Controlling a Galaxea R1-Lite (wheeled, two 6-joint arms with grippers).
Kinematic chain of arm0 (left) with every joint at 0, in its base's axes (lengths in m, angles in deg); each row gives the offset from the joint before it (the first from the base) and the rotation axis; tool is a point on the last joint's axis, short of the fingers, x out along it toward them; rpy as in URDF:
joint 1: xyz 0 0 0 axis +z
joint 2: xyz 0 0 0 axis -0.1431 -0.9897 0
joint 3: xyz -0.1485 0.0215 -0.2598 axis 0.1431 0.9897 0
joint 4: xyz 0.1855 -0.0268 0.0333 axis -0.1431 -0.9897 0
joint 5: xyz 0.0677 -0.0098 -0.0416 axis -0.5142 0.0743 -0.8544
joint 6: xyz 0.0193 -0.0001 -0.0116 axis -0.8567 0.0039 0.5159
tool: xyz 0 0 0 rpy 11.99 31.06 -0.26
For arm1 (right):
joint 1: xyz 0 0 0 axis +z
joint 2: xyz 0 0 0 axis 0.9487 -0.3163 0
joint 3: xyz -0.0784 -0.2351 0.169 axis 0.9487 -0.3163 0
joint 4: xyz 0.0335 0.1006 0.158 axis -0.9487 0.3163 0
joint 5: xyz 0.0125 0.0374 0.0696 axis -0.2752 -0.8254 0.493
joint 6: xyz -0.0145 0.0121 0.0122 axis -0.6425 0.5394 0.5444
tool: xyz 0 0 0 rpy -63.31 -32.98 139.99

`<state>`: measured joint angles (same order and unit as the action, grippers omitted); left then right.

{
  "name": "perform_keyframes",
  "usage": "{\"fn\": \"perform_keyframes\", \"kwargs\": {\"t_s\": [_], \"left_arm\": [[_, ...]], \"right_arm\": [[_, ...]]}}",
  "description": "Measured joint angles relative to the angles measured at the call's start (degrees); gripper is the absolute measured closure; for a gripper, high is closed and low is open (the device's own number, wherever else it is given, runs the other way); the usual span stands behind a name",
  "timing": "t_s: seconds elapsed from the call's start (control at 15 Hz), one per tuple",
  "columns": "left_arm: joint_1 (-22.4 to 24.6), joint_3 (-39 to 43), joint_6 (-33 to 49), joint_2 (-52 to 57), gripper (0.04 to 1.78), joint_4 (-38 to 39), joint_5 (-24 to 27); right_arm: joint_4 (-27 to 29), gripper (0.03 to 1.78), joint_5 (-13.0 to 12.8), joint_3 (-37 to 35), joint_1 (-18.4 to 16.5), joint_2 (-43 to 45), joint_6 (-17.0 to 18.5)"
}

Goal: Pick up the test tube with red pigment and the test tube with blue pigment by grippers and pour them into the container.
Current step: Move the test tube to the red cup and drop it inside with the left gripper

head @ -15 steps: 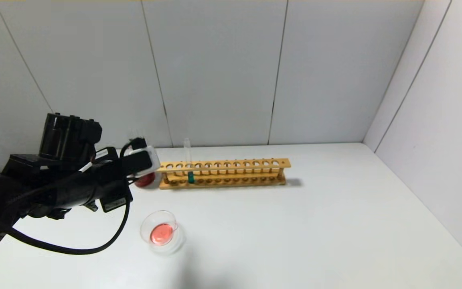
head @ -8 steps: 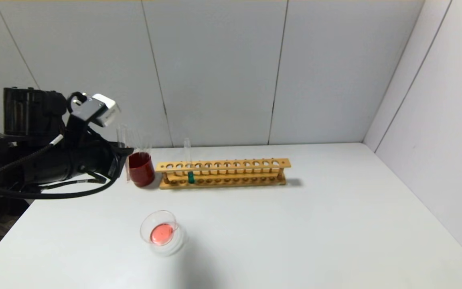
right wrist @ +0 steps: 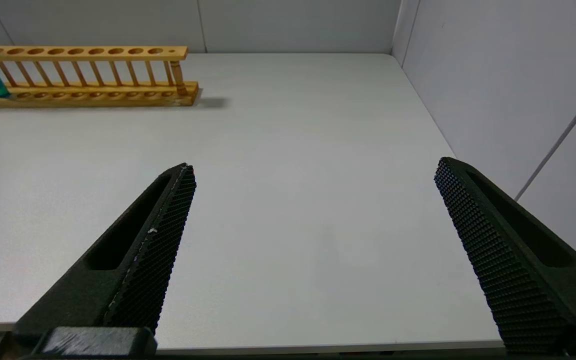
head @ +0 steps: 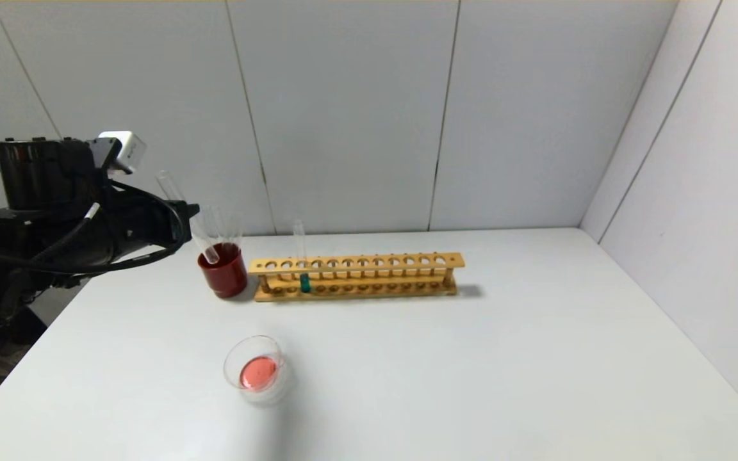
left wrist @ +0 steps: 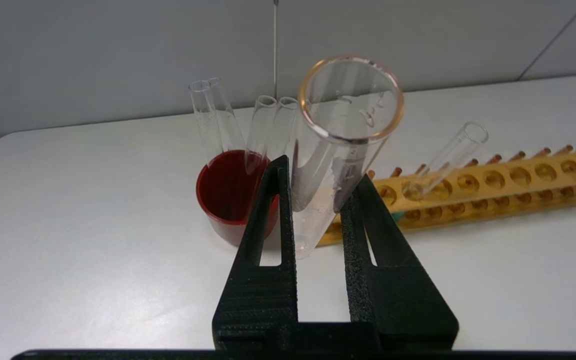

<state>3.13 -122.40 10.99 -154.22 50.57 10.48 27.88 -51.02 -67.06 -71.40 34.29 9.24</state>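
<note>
One tube [left wrist: 340, 150], clear and now empty of colour, was clamped between the closed jaws of the left gripper [left wrist: 318, 200], tilted with its rounded end hanging in the air, clear of the red cup [head: 223, 274]; in the head view the tube [head: 189, 221] showed only as a faint slanted line, and the gripper's fingers were lost behind the dark wrist. Several plain tubes [left wrist: 218, 117] leaned in the cup, their lower ends hidden by its wall. The blue tube [head: 303, 259] stood upright in the wooden rack [head: 356, 275], near the rack's left end, just beside the cup. The dish [head: 257, 370] sat nearer the robot on the table [head: 471, 371], well apart from the rack, with a pool of orange-red liquid in it. The right gripper [right wrist: 313, 200] hung over the table's bare right side with its jaws spread wide, holding nothing; it was out of the head view.
</note>
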Motion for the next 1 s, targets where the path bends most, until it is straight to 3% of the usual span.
{"fn": "perform_keyframes", "kwargs": {"t_s": [0.27,1.0], "left_arm": [[1.2,-0.2,1.5,-5.5,1.50,7.9,-4.1],[4.8,-0.4,6.9,-14.5,1.51,16.8,-4.4]], "right_arm": [[0.0,0.06,0.0,0.0,0.0,0.0,0.0],[0.0,0.06,0.0,0.0,0.0,0.0,0.0]]}}
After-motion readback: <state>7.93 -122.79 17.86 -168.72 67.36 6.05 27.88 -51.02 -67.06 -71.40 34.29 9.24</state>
